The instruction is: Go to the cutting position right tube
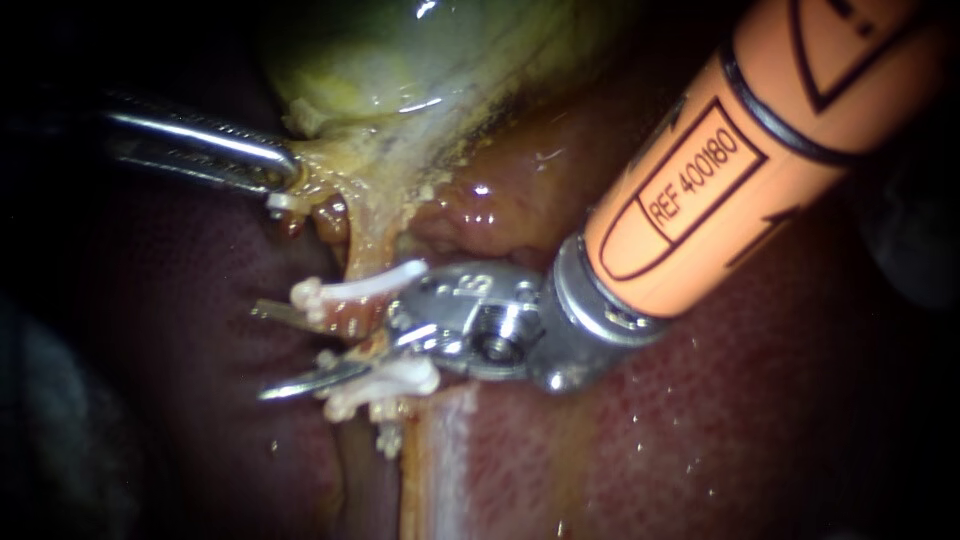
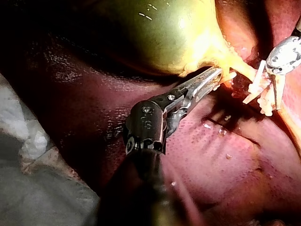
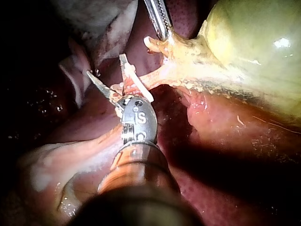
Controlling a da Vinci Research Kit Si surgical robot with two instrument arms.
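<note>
Left instrument [image 1: 287, 179]: jaws pressed together on the gallbladder [image 1: 400, 60] at its narrow end, pinching the pale tissue there.

The tube [image 1: 352, 322] leaves the gallbladder's narrow end and runs over the liver [image 1: 650, 430]. One white clip [image 1: 365, 285] sits on the stretch nearer the gallbladder. The far clips [image 1: 400, 380] sit farther from it.

Right instrument [image 1: 268, 350]: blades spread, one on either side of the tube, at the bare stretch between the near clip and the far clips. We cannot tell whether either blade touches the tube yet.

Judgement: we are at, or almost at, the cutting position. To finish well:
- keep the blades wide until the whole tube lies between them;
- square the blades across the tube, not slanted along it;
- stay clear of the clips on both sides, since a blade closing on plastic could shift one;
- keep the blade tips off the liver beneath;
- let the left instrument hold its pull, so the tube stays stretched away from the gallbladder.
</note>
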